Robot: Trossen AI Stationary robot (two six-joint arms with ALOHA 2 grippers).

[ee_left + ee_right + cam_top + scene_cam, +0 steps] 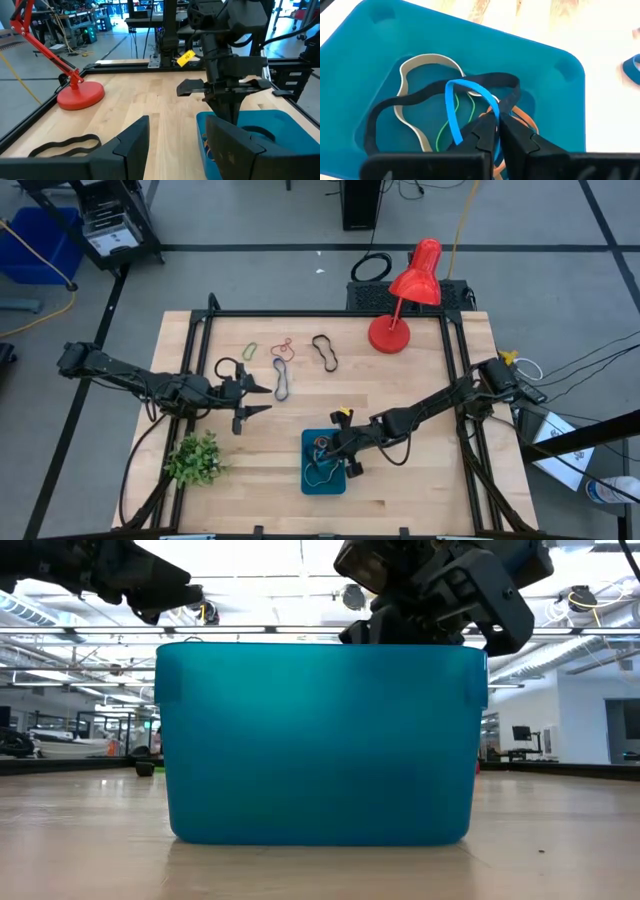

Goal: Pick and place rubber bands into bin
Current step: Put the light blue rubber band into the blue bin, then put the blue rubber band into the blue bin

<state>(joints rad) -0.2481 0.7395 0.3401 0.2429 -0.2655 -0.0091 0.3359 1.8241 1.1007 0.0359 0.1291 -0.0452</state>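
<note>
Right hand (pixel 496 122) hangs inside the teal bin (pixel 309 442), its fingers pinched together on a blue rubber band (pixel 451 107) that lies over black, tan, green and orange bands in the bin. Left hand (pixel 252 400) hovers open over the desk (pixel 420 480) left of the bin, near a dark blue band (pixel 283 382). Beyond the bin lie green (pixel 251 351), red (pixel 283 347) and black (pixel 325 352) bands, and a red lamp (pixel 405 300).

A robotics lab: a pale wooden worktop (pixel 420 405) framed in black metal rails (pixel 320 313), on grey concrete floor (pixel 250 280) with trailing cables (pixel 372 267), equipment racks (pixel 150 20) and ceiling strip lights (pixel 250 560).
</note>
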